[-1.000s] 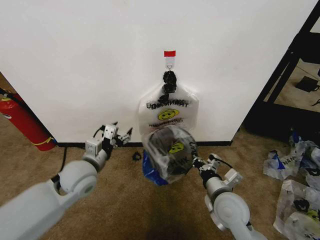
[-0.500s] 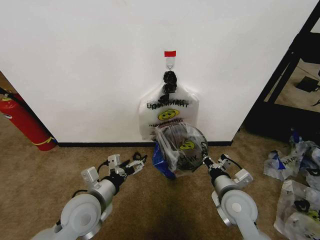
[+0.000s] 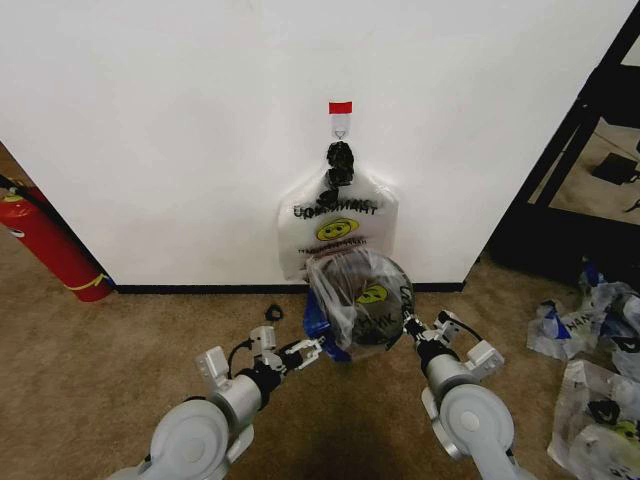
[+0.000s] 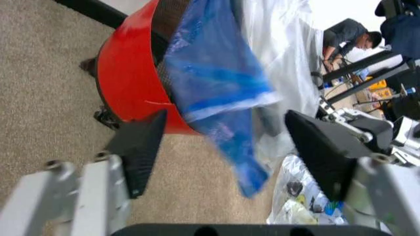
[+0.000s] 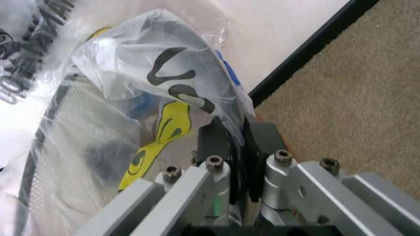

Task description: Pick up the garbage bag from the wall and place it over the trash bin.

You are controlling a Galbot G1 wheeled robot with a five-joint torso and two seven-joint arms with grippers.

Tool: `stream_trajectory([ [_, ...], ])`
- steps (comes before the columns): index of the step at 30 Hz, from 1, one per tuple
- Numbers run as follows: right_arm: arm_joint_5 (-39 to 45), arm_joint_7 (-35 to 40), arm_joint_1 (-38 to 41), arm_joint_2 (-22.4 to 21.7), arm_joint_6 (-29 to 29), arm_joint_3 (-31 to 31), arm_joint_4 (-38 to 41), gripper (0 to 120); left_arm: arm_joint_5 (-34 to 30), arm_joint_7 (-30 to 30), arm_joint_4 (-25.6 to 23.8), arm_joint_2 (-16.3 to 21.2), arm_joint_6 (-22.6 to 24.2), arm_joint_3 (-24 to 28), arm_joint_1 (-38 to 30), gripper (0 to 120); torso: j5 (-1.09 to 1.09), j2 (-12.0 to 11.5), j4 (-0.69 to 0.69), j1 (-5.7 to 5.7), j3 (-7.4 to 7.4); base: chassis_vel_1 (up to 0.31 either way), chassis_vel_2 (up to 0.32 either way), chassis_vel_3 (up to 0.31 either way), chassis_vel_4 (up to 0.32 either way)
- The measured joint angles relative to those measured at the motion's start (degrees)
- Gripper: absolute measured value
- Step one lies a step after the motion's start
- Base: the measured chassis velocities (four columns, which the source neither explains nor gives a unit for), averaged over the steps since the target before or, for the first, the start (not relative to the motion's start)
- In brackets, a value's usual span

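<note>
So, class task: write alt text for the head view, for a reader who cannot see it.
A see-through garbage bag drapes over a black mesh trash bin at the foot of a white wall. The right pincer is shut on the bag's edge, and the open left pincer reaches toward its blue lower part. Behind, a white smiley bag hangs from a red-topped hook.

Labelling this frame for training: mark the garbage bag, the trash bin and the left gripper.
garbage bag [image 3: 365,300]: head view, on its yellow smiley print.
trash bin [image 4: 128,78]: left wrist view, on its red base.
left gripper [image 3: 300,352]: head view, midway between its open fingertips, beside the bag's blue patch.
</note>
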Motion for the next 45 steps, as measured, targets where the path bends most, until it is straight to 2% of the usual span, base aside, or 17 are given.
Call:
stream_trajectory([
  [1,-0.03,0.01,-0.05,-0.05,-0.02,0.03,0.02,1,0.06,0.07,0.01,-0.02,-0.02,0.05,0.0,66,0.0,0.0,0.0,0.0,0.0,0.0,0.0,0.0,0.0],
  [5,-0.01,0.13,-0.15,-0.15,-0.13,0.04,0.33,1,0.33,0.23,-0.03,-0.11,-0.25,0.15,-0.09,48,0.0,0.0,0.0,0.0,0.0,0.0,0.0,0.0,0.0],
  [6,-0.01,0.13,-0.15,-0.15,-0.13,0.04,0.33,1,0.33,0.23,-0.03,-0.11,-0.25,0.15,-0.09,48,0.0,0.0,0.0,0.0,0.0,0.0,0.0,0.0,0.0],
  [9,0.05,0.23,-0.13,0.02,-0.15,-0.09,0.46,1,0.57,0.22,-0.04,-0.16,-0.38,0.19,-0.2,37,0.0,0.0,0.0,0.0,0.0,0.0,0.0,0.0,0.0],
  [13,0.31,0.37,-0.17,0.26,-0.15,-0.21,0.68,1,1.95,-0.3,-0.12,-0.3,-0.36,0.55,-0.2,18,0.0,0.0,0.0,0.0,0.0,0.0,0.0,0.0,0.0],
  [15,0.32,0.38,-0.18,0.29,-0.15,-0.21,0.69,1,2.08,-0.35,-0.12,-0.33,-0.36,0.59,-0.2,16,0.0,0.0,0.0,0.0,0.0,0.0,0.0,0.0,0.0],
  [16,0.39,0.43,-0.23,0.41,-0.15,-0.21,0.74,1,2.43,-0.5,-0.11,-0.42,-0.36,0.7,-0.19,10,0.0,0.0,0.0,0.0,0.0,0.0,0.0,0.0,0.0],
  [17,0.4,0.43,-0.23,0.43,-0.15,-0.21,0.75,1,2.47,-0.51,-0.1,-0.44,-0.36,0.71,-0.19,10,0.0,0.0,0.0,0.0,0.0,0.0,0.0,0.0,0.0],
  [19,0.44,0.43,-0.44,0.81,-0.15,-0.18,0.82,1,3.62,-0.96,0.23,-0.6,-0.38,0.91,-0.26,0,0.0,0.0,0.0,0.0,0.0,0.0,0.0,0.0,0.0],
  [29,0.7,0.43,-0.94,1.58,-0.15,-0.32,0.92,1,6.32,-2.48,2.28,-1.31,-0.54,1.2,-0.9,0,0.0,0.0,-0.01,0.0,0.0,0.0,0.0,0.0,0.0],
  [36,2.33,0.8,-1.28,1.71,-0.22,-0.11,2.59,1,9.62,-3.34,5.64,-2.16,-0.57,1.76,-0.69,0,0.0,0.0,0.0,0.0,0.0,0.0,0.0,0.0,0.0],
  [38,2.55,0.86,-1.88,1.82,-0.23,-0.12,3.47,1,11.92,-4.19,7.94,-3.84,-0.44,3.03,-1.37,0,0.0,0.0,0.0,0.0,0.0,0.0,0.0,0.0,0.0],
  [45,2.58,0.9,-3.2,2.5,-0.54,-0.51,5.0,1,14.93,-4.57,10.43,-6.92,-0.07,5.1,-3.13,0,0.0,0.0,-0.01,0.0,0.0,0.0,0.0,0.0,0.0],
])
